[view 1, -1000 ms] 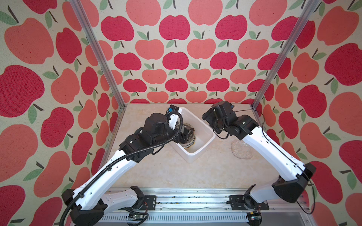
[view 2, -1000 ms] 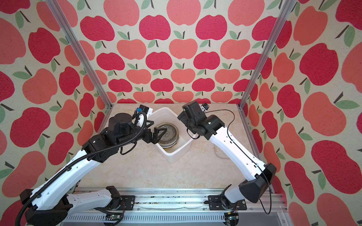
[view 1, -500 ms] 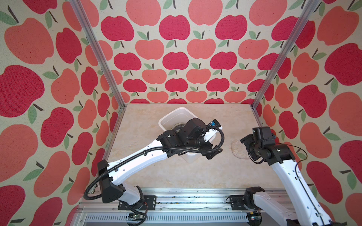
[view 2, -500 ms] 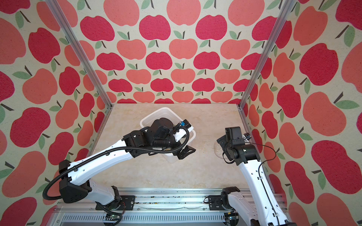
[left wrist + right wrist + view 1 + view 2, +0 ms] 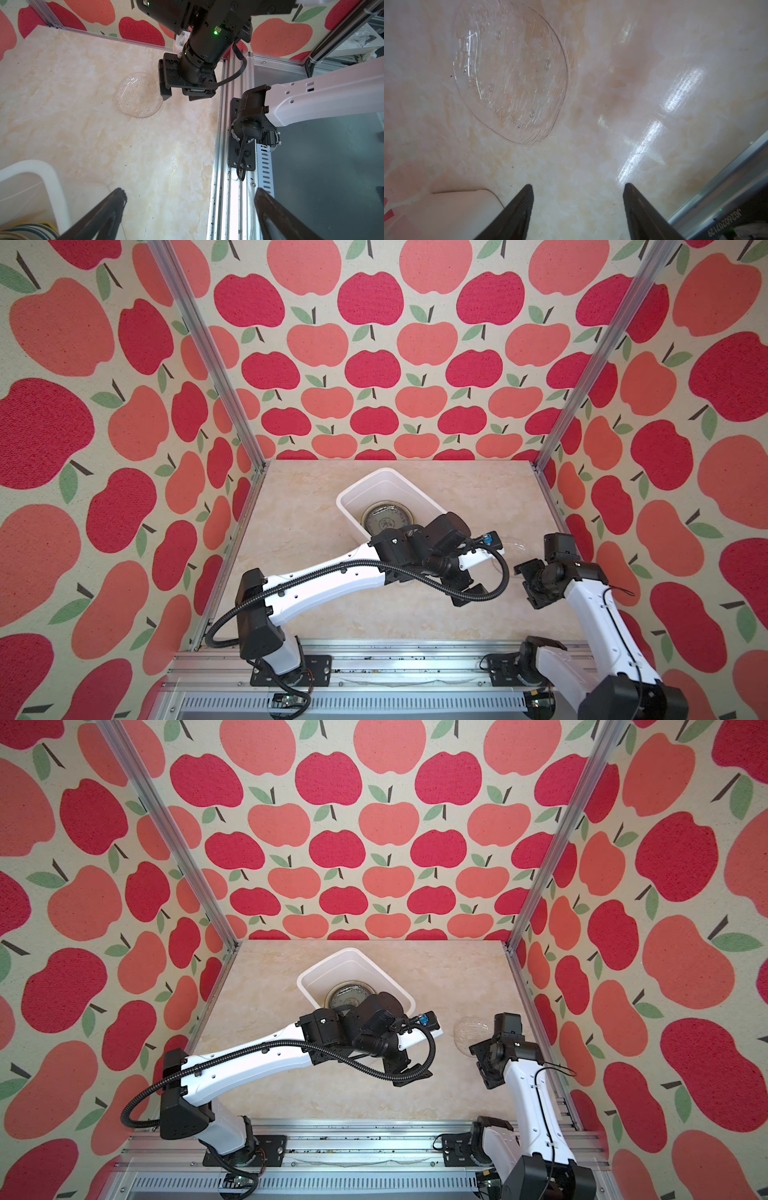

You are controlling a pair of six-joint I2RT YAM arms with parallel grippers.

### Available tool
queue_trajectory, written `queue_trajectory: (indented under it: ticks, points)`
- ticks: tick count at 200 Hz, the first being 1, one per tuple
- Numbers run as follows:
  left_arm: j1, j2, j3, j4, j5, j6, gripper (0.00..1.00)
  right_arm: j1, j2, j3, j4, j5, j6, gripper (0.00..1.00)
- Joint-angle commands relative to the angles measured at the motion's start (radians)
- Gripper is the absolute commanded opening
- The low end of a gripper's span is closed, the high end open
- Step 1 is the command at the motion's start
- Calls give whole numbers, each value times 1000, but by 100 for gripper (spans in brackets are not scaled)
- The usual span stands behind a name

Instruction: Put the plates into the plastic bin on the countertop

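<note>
Countertop (image 5: pixel 583 162) | left fingers (image 5: pixel 104 214) wide apart, empty | right fingers (image 5: pixel 520 209) apart, empty

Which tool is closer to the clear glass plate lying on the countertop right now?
Right. The right tool hovers just beside the clear glass plate, jaws open and empty. The left tool is farther off, open, by the plastic bin corner.

The left arm (image 5: pixel 332 585) reaches across the countertop (image 5: pixel 299 531), overlapping the white plastic bin (image 5: pixel 386 488) holding a round patterned plate (image 5: pixel 384 519).
</note>
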Motion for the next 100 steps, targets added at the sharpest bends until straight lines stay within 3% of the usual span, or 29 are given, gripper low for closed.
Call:
queue_trajectory:
  ticks: [1,100]
  points:
    - [-18,51,16,-4,17,84,99,-33,36,-17,70,-64,-25,70]
    - [-20,110,2,44,-31,80,99,-97,193,-27,200,-122,-25,58]
